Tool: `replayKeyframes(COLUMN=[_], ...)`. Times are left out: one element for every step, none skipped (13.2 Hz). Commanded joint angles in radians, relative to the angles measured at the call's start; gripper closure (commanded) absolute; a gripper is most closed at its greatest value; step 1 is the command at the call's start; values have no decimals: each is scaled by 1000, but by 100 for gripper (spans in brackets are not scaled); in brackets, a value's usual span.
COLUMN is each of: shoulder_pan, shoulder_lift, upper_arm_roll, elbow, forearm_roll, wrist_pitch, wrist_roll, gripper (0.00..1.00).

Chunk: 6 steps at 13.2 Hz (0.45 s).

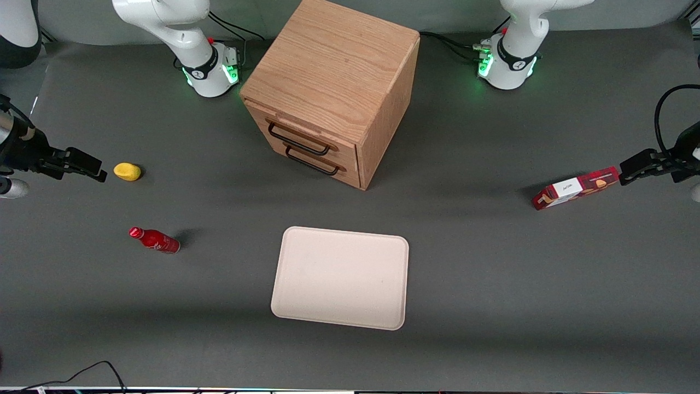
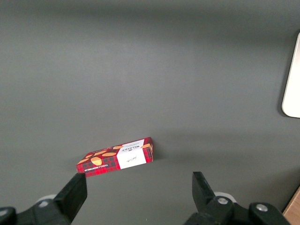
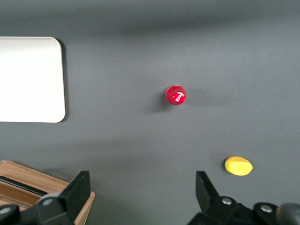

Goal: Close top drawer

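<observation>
the top drawer (image 1: 304, 133) is the upper of two light oak fronts on the wooden cabinet (image 1: 333, 82), with a thin black wire handle, and it juts slightly out past the lower drawer (image 1: 317, 158). the cabinet stands mid-table (image 1: 492, 262). the gripper (image 1: 87, 167) hangs well apart from it at the working arm's end, its fingers (image 3: 208, 190) spread wide and holding nothing, just beside a yellow object (image 1: 127, 171).

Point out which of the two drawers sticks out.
The top drawer, directly under the cabinet top; the lower drawer sits flush. The open gripper hovers beside the yellow object.
</observation>
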Motion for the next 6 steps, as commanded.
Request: replayKeyframes(shoulder_pan=[27,27,27,27,27,27], shoulder_lift=[-81,-81,-83,-83,-86,-90], upper_arm_roll=[-15,-15,-15,-15,-15,-15], elbow=[-92,-93,-95,-96,-99,-101], forearm_roll=[15,12,9,6,4,2], wrist_pitch=[46,46,46,46,46,45], wrist_roll=[20,22,20,20,20,20], gripper=[0,0,0,0,0,0])
